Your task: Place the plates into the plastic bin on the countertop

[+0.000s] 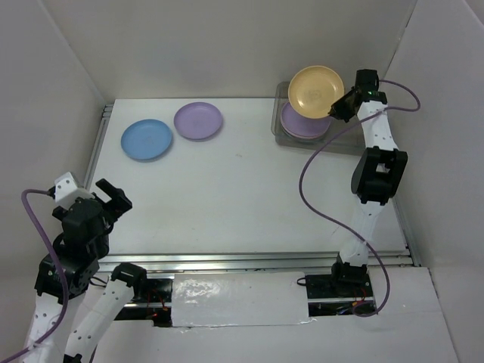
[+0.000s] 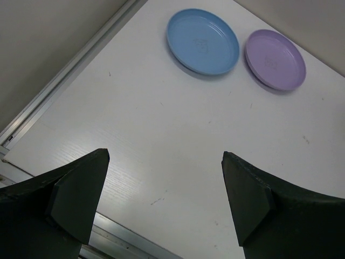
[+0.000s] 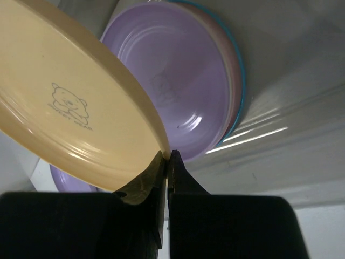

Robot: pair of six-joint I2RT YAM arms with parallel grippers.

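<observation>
My right gripper (image 1: 338, 108) is shut on the rim of a cream-yellow plate (image 1: 316, 89) and holds it tilted above the plastic bin (image 1: 278, 130) at the back right. In the right wrist view the gripper (image 3: 167, 156) pinches the plate's edge (image 3: 70, 108) over a lavender plate (image 3: 172, 81) that tops a stack in the bin; pink and blue rims show under it. A blue plate (image 1: 147, 140) and a second lavender plate (image 1: 198, 120) lie on the countertop (image 1: 249, 189) at the back left. My left gripper (image 1: 112, 198) is open and empty near the front left.
White walls close in the back and both sides. A metal rail (image 1: 249, 262) runs along the front edge. In the left wrist view the blue plate (image 2: 202, 40) and lavender plate (image 2: 275, 58) lie well ahead of the open left gripper (image 2: 166, 199).
</observation>
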